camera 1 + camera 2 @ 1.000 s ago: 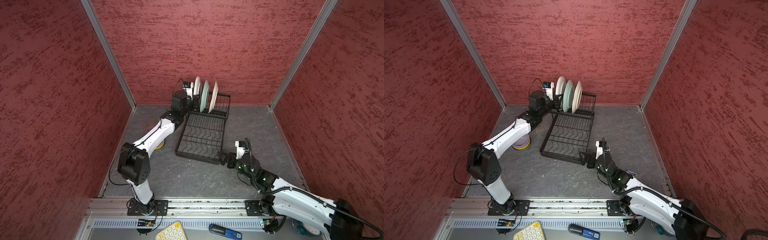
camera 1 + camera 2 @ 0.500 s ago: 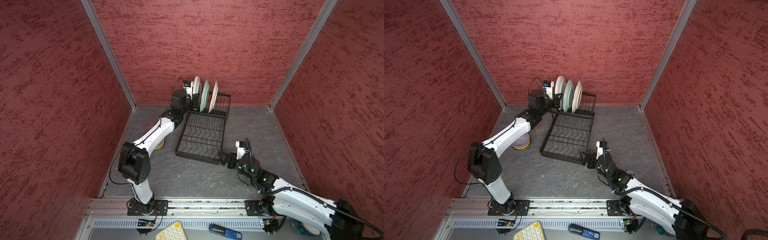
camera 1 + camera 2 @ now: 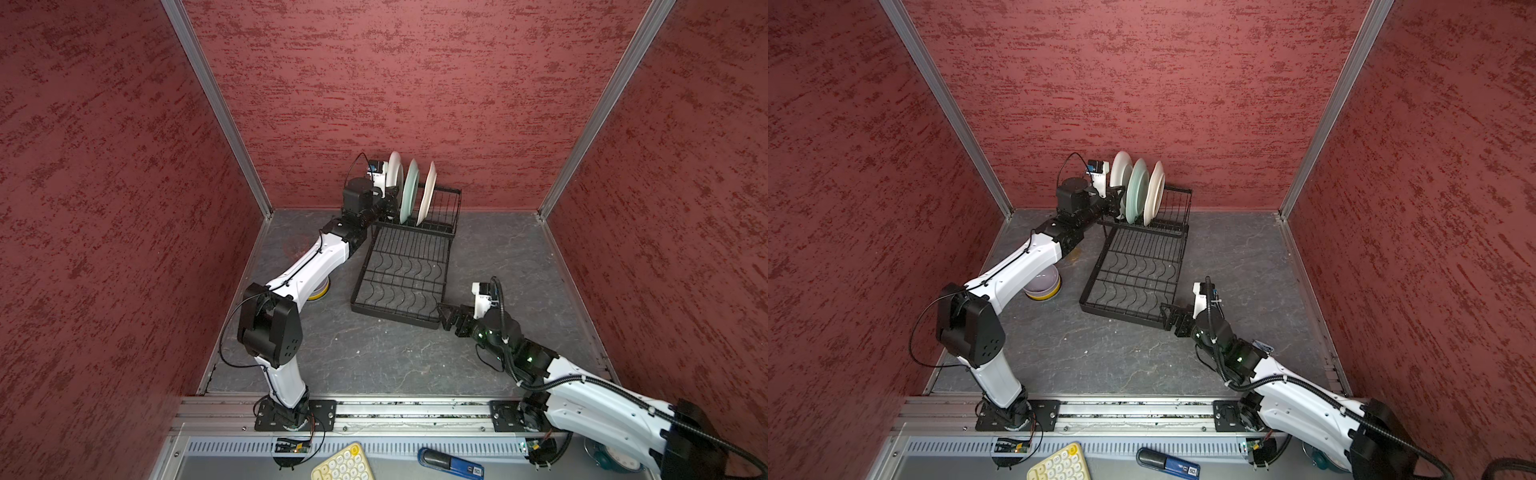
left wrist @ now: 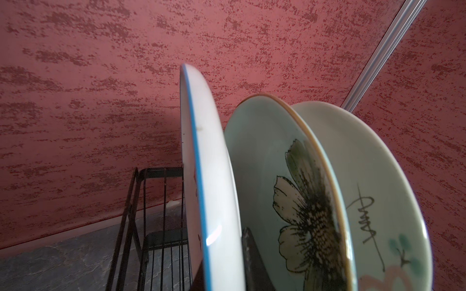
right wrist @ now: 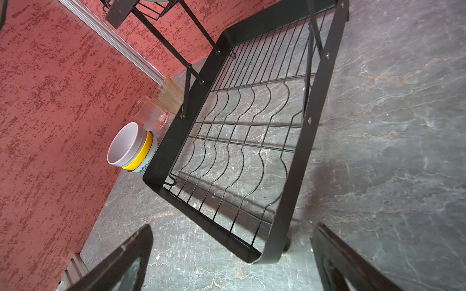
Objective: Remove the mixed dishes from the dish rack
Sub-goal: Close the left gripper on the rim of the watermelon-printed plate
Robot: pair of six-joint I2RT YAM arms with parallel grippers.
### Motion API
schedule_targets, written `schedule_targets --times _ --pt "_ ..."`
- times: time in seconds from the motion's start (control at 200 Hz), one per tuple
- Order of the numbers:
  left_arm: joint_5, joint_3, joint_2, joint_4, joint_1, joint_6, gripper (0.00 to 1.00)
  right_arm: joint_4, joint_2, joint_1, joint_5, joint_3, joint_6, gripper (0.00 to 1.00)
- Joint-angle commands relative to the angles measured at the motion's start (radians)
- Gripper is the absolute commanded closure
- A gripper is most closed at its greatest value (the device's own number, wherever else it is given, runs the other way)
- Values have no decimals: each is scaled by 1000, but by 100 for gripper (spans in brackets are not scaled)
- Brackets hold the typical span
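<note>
The left gripper (image 3: pixel 1116 202) looks clamped on the white plate (image 4: pixel 214 189) — upright, edge-on in the dish rack (image 3: pixel 395 316); right gripper (image 3: pixel 448 319) gapes open — well apart.

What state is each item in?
left gripper: shut on white plate
right gripper: open, empty
white plate: upright in basket, gripped
pale green plate: upright in basket
cream floral plate: upright in basket
dish rack: lower tray empty
bowl stack: nested, on table
amber tumbler: upright on table
pink tumbler: upright on table
</note>
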Motion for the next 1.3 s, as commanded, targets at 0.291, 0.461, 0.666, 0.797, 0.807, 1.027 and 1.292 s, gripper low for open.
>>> schedule_targets --times 0.291,0.461,0.666,0.797,0.807,1.027,1.292 --pt "41 31 3 36 6 35 100 14 30 -1 24 20 2 1" --pt "42 8 -19 120 5 49 100 8 31 -1 31 21 5 1" --pt "21 -8 -49 196 5 79 100 0 29 -1 43 15 7 1" --pt "14 -24 -64 240 8 107 100 -27 29 -1 48 35 -1 1" --pt "15 -23 -64 242 9 107 100 -29 28 -1 48 35 0 1" --pt "14 -46 -89 277 20 116 100 -30 16 -1 52 41 -3 1" --pt "20 -77 -133 332 26 127 100 -43 36 -1 55 63 -14 1"
